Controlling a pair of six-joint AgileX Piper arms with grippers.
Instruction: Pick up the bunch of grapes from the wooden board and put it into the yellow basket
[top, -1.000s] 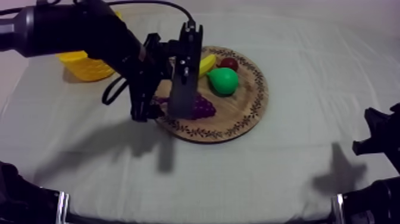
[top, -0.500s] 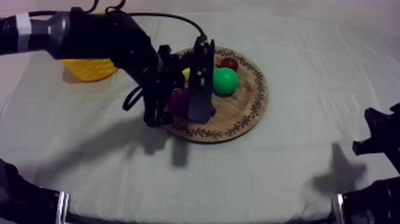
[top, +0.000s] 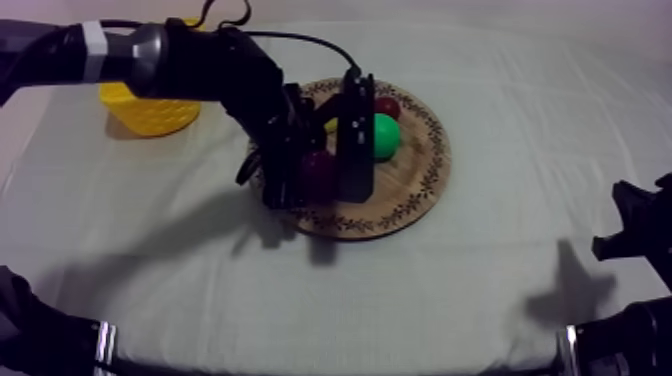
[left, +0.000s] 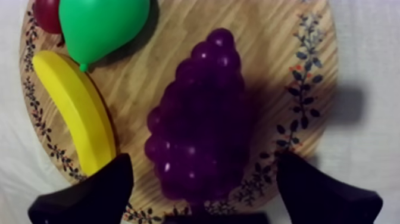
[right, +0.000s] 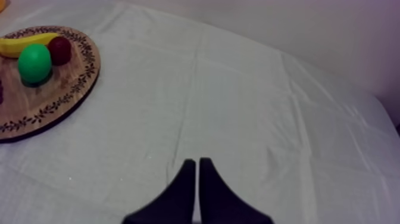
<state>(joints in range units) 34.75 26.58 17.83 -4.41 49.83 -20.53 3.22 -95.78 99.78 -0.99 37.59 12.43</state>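
Grapes (left: 199, 113) lie on the wooden board (top: 418, 175) at the middle of the top view, a knobbly, glossy purple cluster tapering to one end. We hold our left gripper (left: 204, 174) spread wide, a black finger (left: 95, 193) off each flank, not yet clamped, since the fat middle must be straddled before any squeeze. The smooth yellow banana (left: 76, 113) and green pear (left: 101, 24) lie near it on the grained wood, while our right gripper (right: 196, 167) rests pinched shut on nothing over bare cloth (right: 238, 107) and the yellow basket (top: 150, 112) stands at the upper left.
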